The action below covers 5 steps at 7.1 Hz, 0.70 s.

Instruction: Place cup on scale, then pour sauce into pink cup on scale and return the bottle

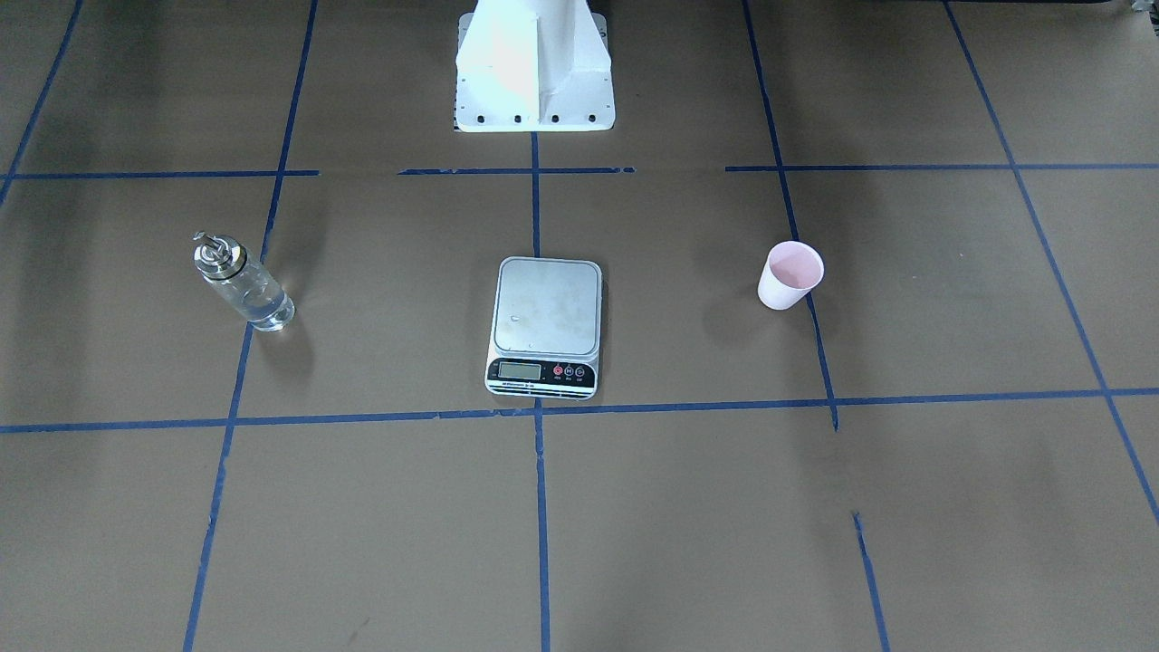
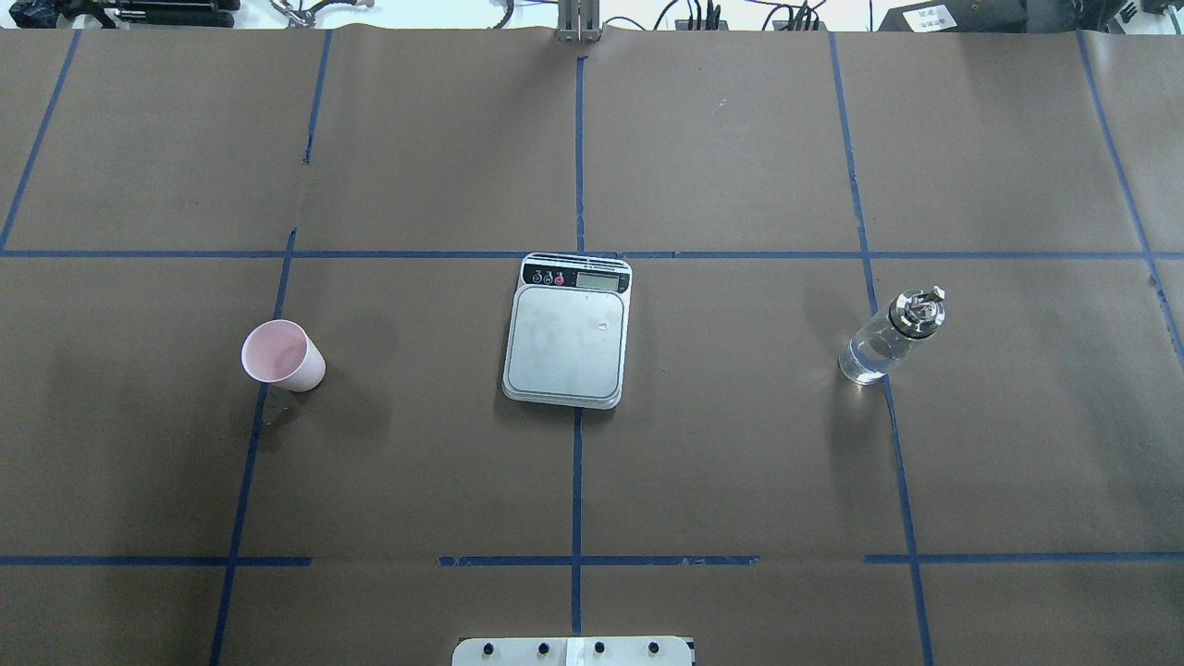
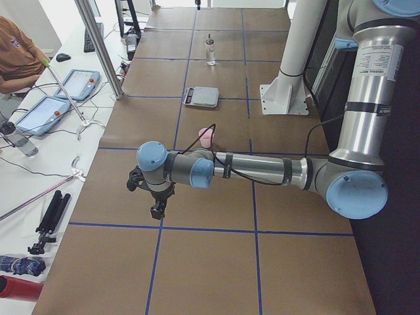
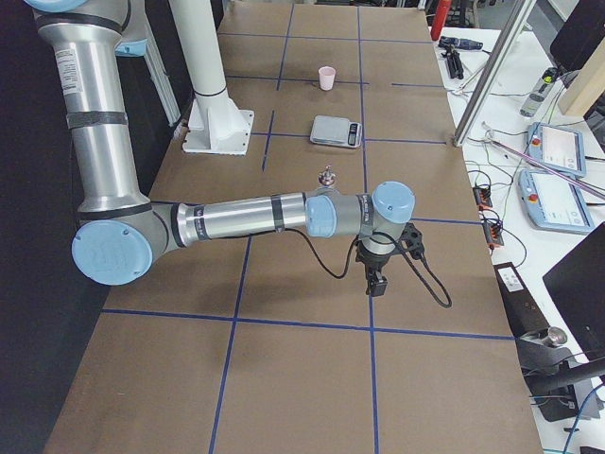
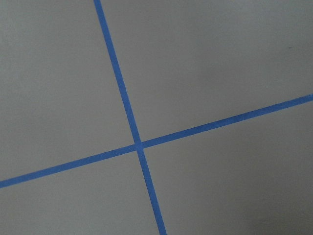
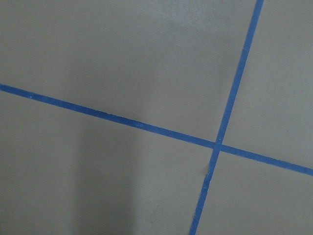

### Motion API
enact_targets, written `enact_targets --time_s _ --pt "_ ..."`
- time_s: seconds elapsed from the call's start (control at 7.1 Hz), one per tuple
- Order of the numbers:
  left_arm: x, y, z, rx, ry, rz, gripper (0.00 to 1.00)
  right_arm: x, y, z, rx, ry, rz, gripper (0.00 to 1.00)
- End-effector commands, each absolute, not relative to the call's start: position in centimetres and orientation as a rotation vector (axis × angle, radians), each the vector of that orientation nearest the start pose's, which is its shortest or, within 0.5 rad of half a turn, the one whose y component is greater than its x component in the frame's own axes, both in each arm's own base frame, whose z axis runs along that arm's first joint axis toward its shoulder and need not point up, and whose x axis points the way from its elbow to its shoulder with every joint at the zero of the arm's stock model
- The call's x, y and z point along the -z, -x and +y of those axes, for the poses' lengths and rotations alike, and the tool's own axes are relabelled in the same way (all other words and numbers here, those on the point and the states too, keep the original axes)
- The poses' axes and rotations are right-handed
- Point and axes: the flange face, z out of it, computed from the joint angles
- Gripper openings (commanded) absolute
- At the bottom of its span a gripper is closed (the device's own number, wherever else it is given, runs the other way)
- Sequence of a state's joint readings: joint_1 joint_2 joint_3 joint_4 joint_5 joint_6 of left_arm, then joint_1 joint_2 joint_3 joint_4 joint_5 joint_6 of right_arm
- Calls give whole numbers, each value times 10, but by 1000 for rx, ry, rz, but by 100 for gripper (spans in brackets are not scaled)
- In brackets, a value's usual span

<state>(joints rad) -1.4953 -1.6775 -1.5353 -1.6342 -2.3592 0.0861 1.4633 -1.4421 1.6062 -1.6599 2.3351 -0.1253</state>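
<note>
left gripper, can't tell if spread or pressed together, is the nearer one: pink paper cup stands upright beyond it, toward the scale.

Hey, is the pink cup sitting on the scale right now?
No, the cup stands off to one side on the brown paper, well apart from the scale.

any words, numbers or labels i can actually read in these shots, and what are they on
No text can be read with certainty.
scale display and button labels: too small to read.
left arm sticker: print blurred.
right arm sticker: print blurred.
cup and bottle: no print visible.
</note>
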Motion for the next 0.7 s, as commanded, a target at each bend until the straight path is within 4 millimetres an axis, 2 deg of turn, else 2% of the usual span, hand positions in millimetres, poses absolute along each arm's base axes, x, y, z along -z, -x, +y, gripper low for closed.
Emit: enact_targets --time_s 0.0,0.14,0.42,0.56 --pt "-613 30 -530 -200 -129 781 100 -585 -5 -545 248 -77 -785 100" --pt "-624 29 -518 -188 -95 780 100 -578 -5 -546 254 -91 -777 100" --pt "-617 29 -518 -194 -111 777 100 -584 -5 -543 260 -84 -776 100" --pt "-614 28 -518 -205 -125 779 100 -595 -4 -540 250 -63 -770 100"
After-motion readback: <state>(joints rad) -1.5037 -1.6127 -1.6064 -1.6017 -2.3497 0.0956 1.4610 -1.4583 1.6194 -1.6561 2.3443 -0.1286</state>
